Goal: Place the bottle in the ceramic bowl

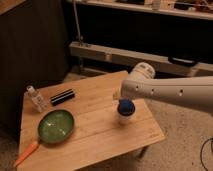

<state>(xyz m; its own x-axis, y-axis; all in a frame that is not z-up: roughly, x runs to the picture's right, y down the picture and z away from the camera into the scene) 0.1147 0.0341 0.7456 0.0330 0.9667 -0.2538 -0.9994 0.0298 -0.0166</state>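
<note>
Wooden table (pixel 100 131): the gripper (pixel 120 96) hangs just above the white cup (pixel 125 118); its opening cannot be determined. The bottle (pixel 36 98) and ceramic bowl (pixel 56 126) lie well apart from it.

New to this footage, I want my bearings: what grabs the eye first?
The white robot arm stretches in from the right, its tool tucked under its end above the white cup holding a blue object. Next, the wide glossy green ceramic bowl at the wooden table's front left, with the small clear plastic bottle standing upright behind it near the left edge.
</note>
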